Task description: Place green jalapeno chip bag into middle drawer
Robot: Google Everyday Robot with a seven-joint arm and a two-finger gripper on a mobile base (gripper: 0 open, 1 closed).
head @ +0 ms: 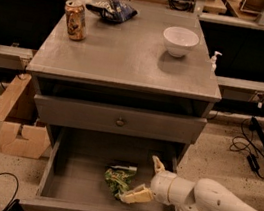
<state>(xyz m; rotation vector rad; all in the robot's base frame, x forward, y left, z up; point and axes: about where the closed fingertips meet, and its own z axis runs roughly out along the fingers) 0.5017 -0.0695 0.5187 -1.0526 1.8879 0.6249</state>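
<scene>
The green jalapeno chip bag lies crumpled on the floor of the middle drawer, which is pulled wide open at the bottom of the grey cabinet. My gripper reaches into the drawer from the right, just right of the bag. It is open: one tan finger points up and back, and the other lies low at the bag's front right edge. The gripper holds nothing.
The shallower drawer above is shut. On the cabinet top stand a soda can, a dark blue chip bag and a white bowl. A cardboard box sits on the floor at left, with cables on the floor on both sides.
</scene>
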